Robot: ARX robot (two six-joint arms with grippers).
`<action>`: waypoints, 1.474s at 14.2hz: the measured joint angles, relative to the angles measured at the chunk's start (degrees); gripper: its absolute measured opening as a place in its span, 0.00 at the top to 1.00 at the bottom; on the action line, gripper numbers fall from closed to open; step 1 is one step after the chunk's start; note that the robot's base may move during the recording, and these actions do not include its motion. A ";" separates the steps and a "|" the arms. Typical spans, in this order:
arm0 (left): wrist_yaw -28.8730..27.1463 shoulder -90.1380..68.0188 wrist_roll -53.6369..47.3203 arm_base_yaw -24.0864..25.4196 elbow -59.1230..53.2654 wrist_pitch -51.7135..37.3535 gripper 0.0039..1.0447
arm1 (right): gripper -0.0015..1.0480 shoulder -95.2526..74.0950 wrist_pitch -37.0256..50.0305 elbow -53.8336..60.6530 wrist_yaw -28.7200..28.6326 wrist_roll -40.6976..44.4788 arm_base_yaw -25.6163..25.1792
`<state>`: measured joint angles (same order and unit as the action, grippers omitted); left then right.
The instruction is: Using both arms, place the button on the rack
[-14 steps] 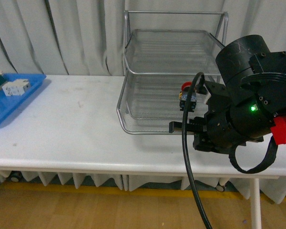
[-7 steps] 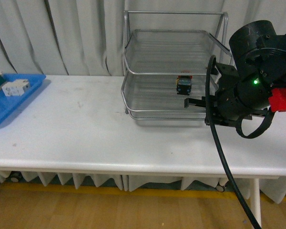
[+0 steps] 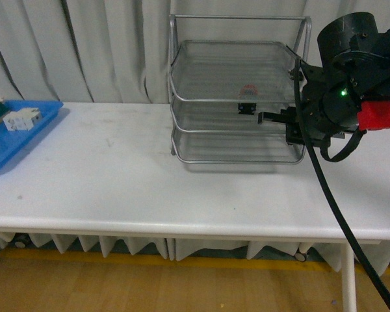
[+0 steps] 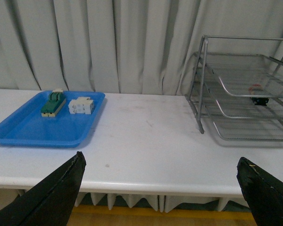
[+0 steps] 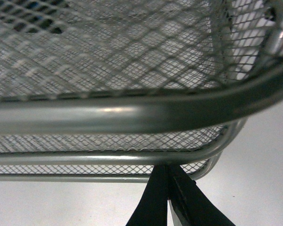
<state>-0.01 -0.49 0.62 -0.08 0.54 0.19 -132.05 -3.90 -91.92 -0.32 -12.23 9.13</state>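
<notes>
Right claw [image 3: 265, 117] closed and empty at rack [image 3: 237, 62] front, button [image 3: 248, 104] just beside, left claw [image 4: 160, 188] wide apart

The front view looks straight across the table [image 3: 117, 188] toward the curtain, taking in its near edge and the rack [image 3: 237, 104] at the far edge; the left wrist view sits low off the near edge, well back, sharing the rack [image 4: 245, 89] and blue tray [image 4: 33, 127]; the right wrist view presses close against the rack's [image 5: 132, 115] front rails.
</notes>
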 joint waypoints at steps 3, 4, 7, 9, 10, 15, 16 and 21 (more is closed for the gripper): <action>0.00 0.00 0.00 0.00 0.00 -0.02 0.06 | 0.98 0.31 3.13 2.97 0.74 -1.55 -0.66; 0.00 0.00 0.00 0.00 0.00 0.00 0.06 | 0.98 1.64 3.89 5.60 0.33 -2.40 -0.63; 0.00 0.00 0.00 0.00 0.00 0.00 0.06 | 0.98 11.89 10.23 18.27 -5.14 -3.89 -0.57; 0.00 0.00 0.00 0.00 0.00 0.00 0.06 | 0.98 22.73 15.04 27.98 -9.05 -4.28 -0.92; 0.02 0.00 0.00 0.00 0.00 0.00 0.06 | 0.98 29.40 17.18 33.77 -10.75 -4.59 -1.53; 0.00 0.00 0.00 0.00 0.00 0.00 0.06 | 0.98 59.04 12.48 47.65 -18.25 -5.51 -9.33; 0.00 0.00 0.00 0.00 0.00 0.00 0.06 | 0.98 64.24 22.47 51.93 -13.88 -2.54 -9.38; 0.00 0.00 0.00 0.00 0.00 0.00 0.06 | 0.98 94.79 26.43 77.92 0.28 11.19 -9.14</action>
<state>-0.01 -0.49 0.62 -0.08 0.54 0.19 -37.26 22.52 -14.00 -0.03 -1.04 -0.01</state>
